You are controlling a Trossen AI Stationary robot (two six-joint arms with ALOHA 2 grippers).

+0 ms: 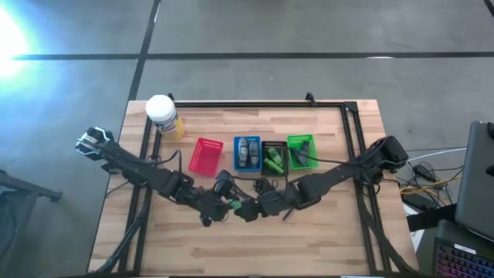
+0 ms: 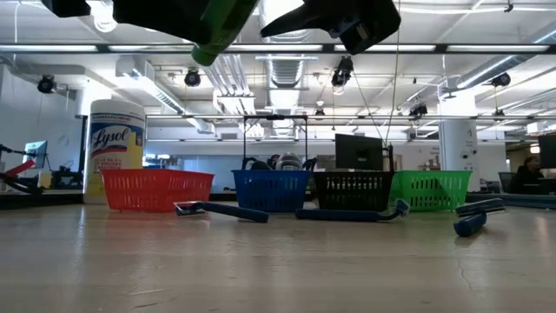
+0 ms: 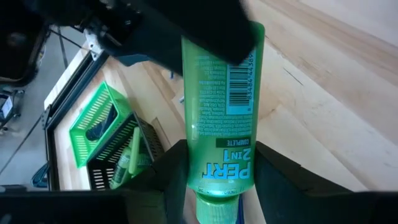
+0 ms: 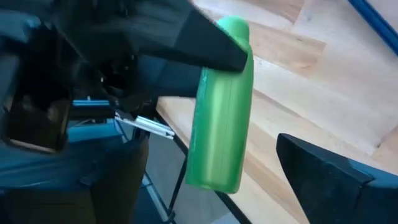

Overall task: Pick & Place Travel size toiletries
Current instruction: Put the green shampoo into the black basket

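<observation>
Above the tabletop [image 1: 309, 239], in front of the baskets, the left hand [image 1: 230, 205] pinches a green bottle [image 3: 219, 112] by its cap end. The right hand [image 1: 248, 210], fingers spread, straddles the bottle's far end.

Four baskets stand in a row at 12 o'clock from the hands: red basket [image 1: 204, 155], blue basket [image 1: 247, 152], black basket [image 1: 273, 155], green basket [image 1: 302, 150]. A yellow jar [image 1: 164, 117] stands at 10 o'clock, near the back edge.

At table height, three razors [image 2: 221, 209] lie before the baskets. The near half of the tabletop lies open.
</observation>
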